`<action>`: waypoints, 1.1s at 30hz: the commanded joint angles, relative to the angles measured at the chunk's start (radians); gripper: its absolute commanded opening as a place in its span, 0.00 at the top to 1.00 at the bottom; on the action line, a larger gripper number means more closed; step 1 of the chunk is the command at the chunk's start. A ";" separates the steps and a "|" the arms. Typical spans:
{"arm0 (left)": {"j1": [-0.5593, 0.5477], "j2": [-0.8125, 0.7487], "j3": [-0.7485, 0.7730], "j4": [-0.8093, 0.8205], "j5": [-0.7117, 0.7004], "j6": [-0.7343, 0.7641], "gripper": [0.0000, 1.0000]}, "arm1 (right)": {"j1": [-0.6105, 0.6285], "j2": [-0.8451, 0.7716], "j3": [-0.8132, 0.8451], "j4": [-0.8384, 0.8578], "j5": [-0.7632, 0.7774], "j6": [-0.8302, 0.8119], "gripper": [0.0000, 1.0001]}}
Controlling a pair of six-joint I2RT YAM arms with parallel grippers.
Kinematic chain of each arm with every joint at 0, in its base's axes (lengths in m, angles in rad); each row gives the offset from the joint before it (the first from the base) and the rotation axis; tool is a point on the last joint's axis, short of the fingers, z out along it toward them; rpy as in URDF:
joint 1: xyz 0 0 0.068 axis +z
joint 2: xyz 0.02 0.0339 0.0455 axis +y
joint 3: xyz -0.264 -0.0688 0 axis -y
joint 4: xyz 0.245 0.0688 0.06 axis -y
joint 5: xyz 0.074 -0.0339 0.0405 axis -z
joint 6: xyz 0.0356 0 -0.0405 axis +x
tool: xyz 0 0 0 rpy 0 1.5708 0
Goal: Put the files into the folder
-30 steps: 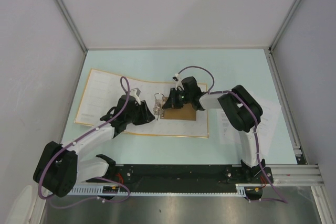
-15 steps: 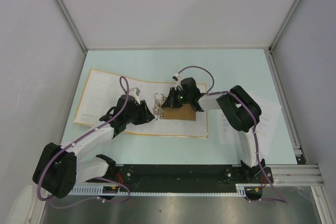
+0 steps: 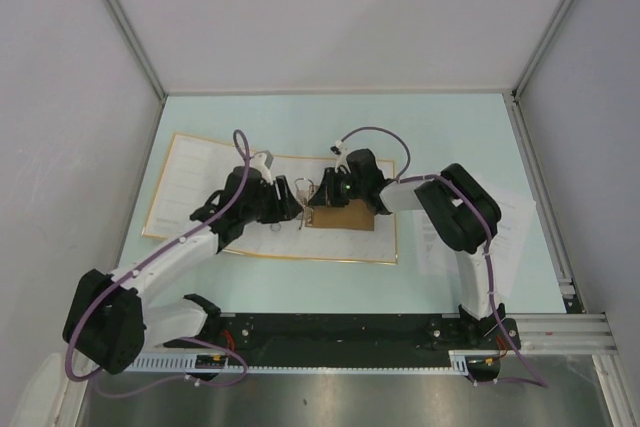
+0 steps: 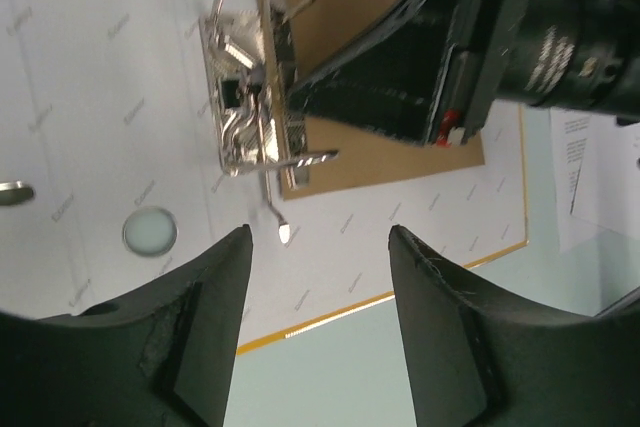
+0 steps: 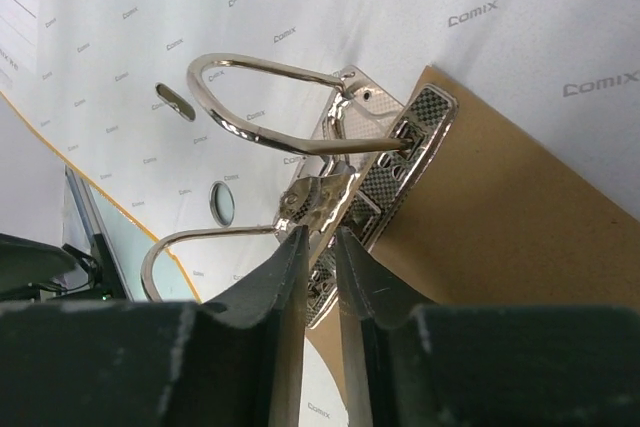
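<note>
The large orange-yellow rectangular ring binder point(image 3: 190, 187) lies open and flat on the pale green table point(image 3: 450, 137), whitish inside face up, with its chromed metal ring clip point(image 4: 250, 97) near the middle. The thin white printed paper sheets point(image 3: 520, 212) lie on the table to the right of the binder, apart from it and partly under the right arm. No sheet is on the rings. The step in hand is judged to be operating the ring clip to admit the sheets. The right gripper point(image 5: 320, 237) is clenched to a narrow slit on the clip's lever, over a brown card panel point(image 4: 400, 147). The left gripper point(image 4: 318, 247) is released, its jaws wide apart and holding nothing, poised just beside the clip. The next move calls for working the lever until the rings part, then fetching the sheets and lining their holes up with the ring posts. Whether the rings are parted or closed can be determined only in the wrist views. The right arm hides part of the sheets, and no plastic sleeve can be made out.
</note>
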 commanded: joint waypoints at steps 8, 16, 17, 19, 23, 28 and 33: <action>-0.038 0.153 0.226 -0.042 -0.087 0.111 0.37 | -0.036 -0.081 0.033 -0.196 0.068 -0.015 0.57; -0.044 0.214 0.205 0.019 -0.075 0.062 0.41 | -0.041 -0.118 0.033 -0.252 0.092 -0.024 0.39; -0.045 0.216 0.202 0.018 -0.078 0.060 0.42 | -0.044 -0.109 0.033 -0.239 0.083 -0.016 0.39; -0.048 0.221 0.188 0.030 -0.087 0.054 0.44 | -0.044 -0.084 0.033 -0.210 0.068 0.013 0.40; -0.052 0.225 0.157 0.042 -0.100 0.043 0.48 | -0.023 -0.043 0.033 -0.155 0.080 0.054 0.45; -0.056 0.222 0.125 0.056 -0.100 0.037 0.60 | 0.045 -0.021 0.099 -0.265 0.280 0.028 0.58; -0.064 0.216 0.099 0.076 -0.100 0.023 0.71 | 0.140 -0.025 0.192 -0.504 0.653 -0.045 0.59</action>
